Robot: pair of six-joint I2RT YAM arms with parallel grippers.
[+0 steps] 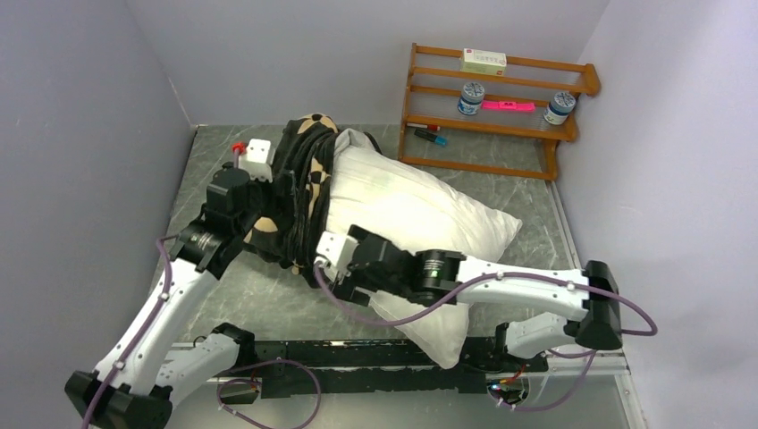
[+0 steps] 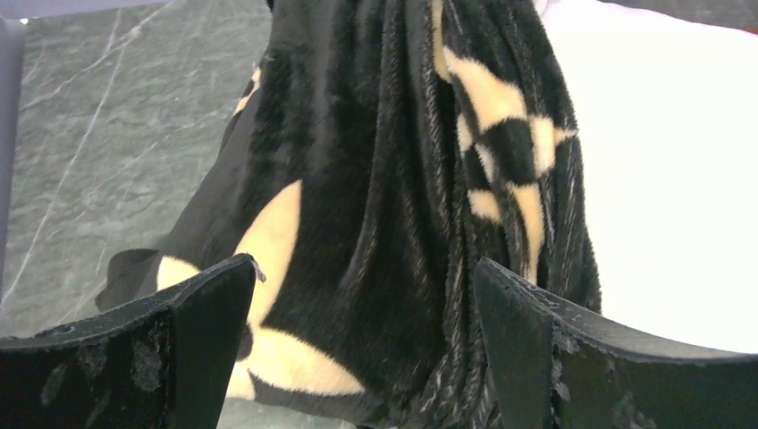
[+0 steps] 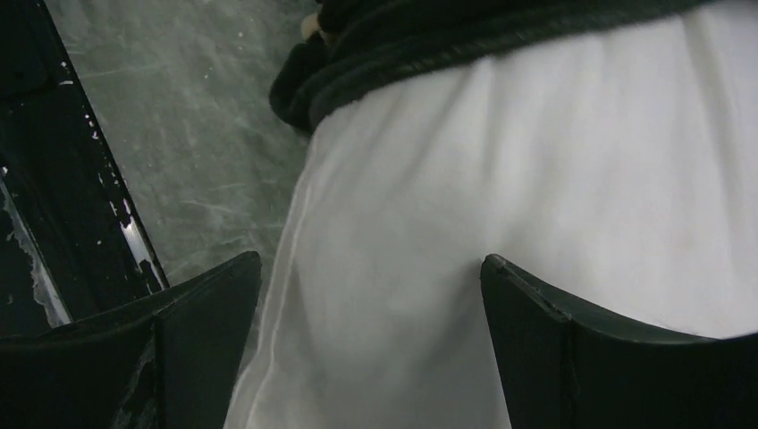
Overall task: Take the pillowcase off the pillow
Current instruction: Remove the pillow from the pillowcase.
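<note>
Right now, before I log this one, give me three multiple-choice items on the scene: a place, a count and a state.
1. Where on the pillow is the pillowcase bunched?
A) its left side
B) its near corner
C) its right corner

2. How many jars stand on the wooden rack?
A) one
B) two
C) four

3. How do the left gripper and right gripper stand?
A) both open
B) both shut
C) only the left shut

Key:
1 A: the black cloth is gathered on the left, the rest is bare white.
2 B: two blue-labelled jars share one shelf.
3 A: each wrist view shows fingers wide apart, pinching nothing.
</note>
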